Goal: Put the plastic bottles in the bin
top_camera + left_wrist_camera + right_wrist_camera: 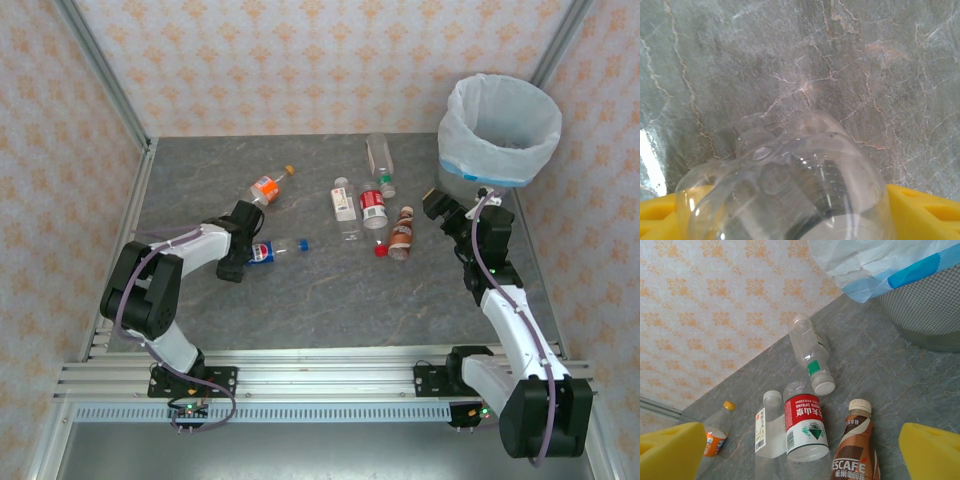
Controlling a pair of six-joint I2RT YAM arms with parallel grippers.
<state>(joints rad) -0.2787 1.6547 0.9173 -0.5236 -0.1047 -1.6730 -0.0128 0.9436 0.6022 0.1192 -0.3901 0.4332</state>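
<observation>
My left gripper (pixel 243 252) is closing around the base end of a clear blue-labelled bottle (pixel 268 249) lying on the table. In the left wrist view the yellow fingers (pixel 925 210) are on both sides of that bottle (pixel 790 180). Several more plastic bottles lie mid-table: orange-labelled (pixel 265 187), white-labelled (pixel 345 200), red-labelled (pixel 373 205), brown (pixel 402 235) and a clear one (pixel 380 155). My right gripper (pixel 437 205) stands open above the table, beside the bin (pixel 500 130) at the back right. From the right wrist I see the red-labelled bottle (pixel 805 427) and the brown one (pixel 855 450) below the open gripper (pixel 800 455).
The bin's mesh wall (pixel 925 305) and white bag liner (pixel 875 260) stand close to the right wrist. A red cap (pixel 381 250) lies by the brown bottle. Patterned walls enclose the table on three sides. Bare grey tabletop (pixel 330 300) stretches in front of the bottles.
</observation>
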